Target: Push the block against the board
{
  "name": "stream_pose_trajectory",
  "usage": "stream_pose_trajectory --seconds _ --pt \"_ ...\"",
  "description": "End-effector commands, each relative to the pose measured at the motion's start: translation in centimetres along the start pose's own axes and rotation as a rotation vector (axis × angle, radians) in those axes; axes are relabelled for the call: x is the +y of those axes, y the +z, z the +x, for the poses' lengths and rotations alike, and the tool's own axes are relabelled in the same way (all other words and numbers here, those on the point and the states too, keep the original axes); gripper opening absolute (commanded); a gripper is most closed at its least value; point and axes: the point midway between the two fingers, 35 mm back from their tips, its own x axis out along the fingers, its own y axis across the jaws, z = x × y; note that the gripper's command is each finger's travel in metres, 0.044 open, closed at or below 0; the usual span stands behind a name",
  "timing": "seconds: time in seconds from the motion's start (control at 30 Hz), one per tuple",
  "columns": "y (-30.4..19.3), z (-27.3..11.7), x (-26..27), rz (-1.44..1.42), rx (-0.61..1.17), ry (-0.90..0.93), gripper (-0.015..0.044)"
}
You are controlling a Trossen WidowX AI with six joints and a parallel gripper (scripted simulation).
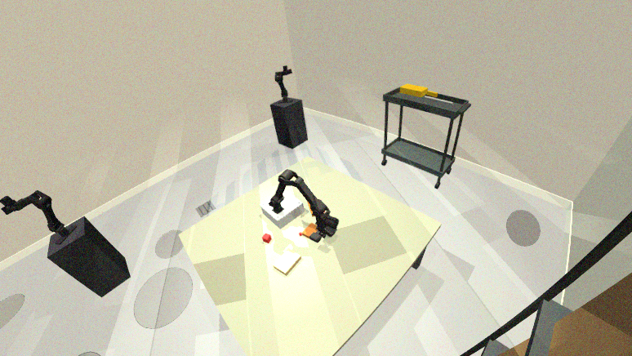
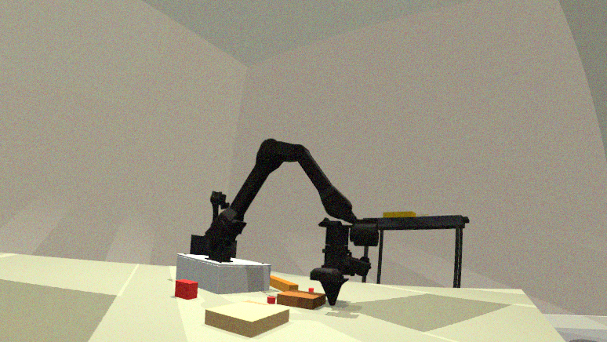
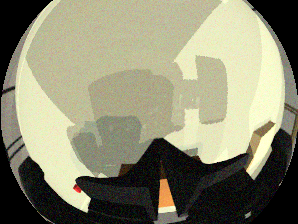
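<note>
The orange-brown square block (image 1: 309, 230) (image 2: 300, 300) (image 3: 166, 195) lies flat on the table, partly hidden by the gripper in the wrist view. The tan board (image 1: 287, 262) (image 2: 247, 319) (image 3: 260, 146) lies flat, apart from the block and nearer the exterior camera. My gripper (image 2: 332, 303) (image 3: 158, 141) is shut and empty, pointing down. Its tips are low, close to the table, just beyond the block's right side in the exterior view. Whether they touch the block cannot be told. In the top view the tips are hidden under the hand.
A red cube (image 1: 266, 238) (image 2: 186, 289) stands in front of the arm's white base (image 1: 281, 213) (image 2: 241, 278). A small red piece (image 1: 300, 233) (image 2: 270, 300) is beside the block, and another (image 2: 311, 289) is behind it. An orange bar (image 2: 283, 283) lies by the base.
</note>
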Motion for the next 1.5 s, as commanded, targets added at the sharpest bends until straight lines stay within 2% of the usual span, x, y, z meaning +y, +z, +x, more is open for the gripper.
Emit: stream_pose_trajectory --seconds 0.0,0.47,0.63,0.9,1.47 --pt "0.7 0.1 -0.1 -0.004 0.003 -0.004 0.0000" --pt "2.8 0.1 0.0 -0.004 0.001 -0.004 0.0000" --pt "2.4 -5.1 0.1 -0.004 0.001 -0.003 0.0000" --pt "2.4 -5.4 0.1 -0.010 0.001 -0.004 0.0000" --pt "-1.1 -5.6 3.5 -0.578 0.005 0.001 0.0000"
